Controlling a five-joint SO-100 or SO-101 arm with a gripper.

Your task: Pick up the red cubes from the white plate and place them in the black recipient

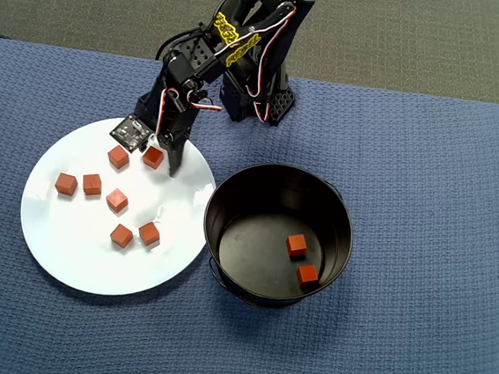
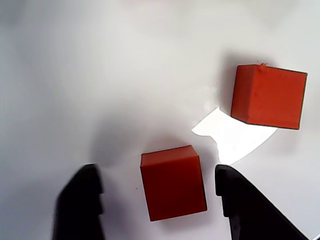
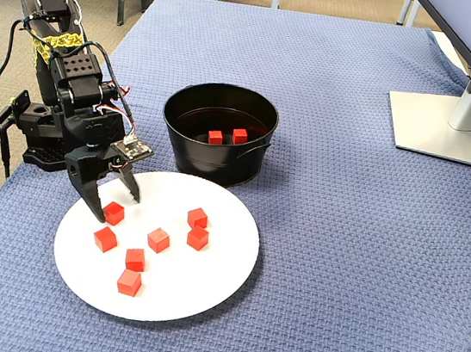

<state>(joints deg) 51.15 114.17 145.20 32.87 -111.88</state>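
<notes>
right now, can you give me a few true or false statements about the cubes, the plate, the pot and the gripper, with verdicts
1. Two red cubes lie in the black pot. True: one and another.
2. The white plate is empty. False: seven cubes lie on it.
3. The gripper is open with a cube between its fingers. True.
4. The gripper holds that cube lifted above the plate. False: the cube rests on the plate, the fingers apart from it.
5. The pot stands on the plate. False: it stands beside it on the blue cloth.
</notes>
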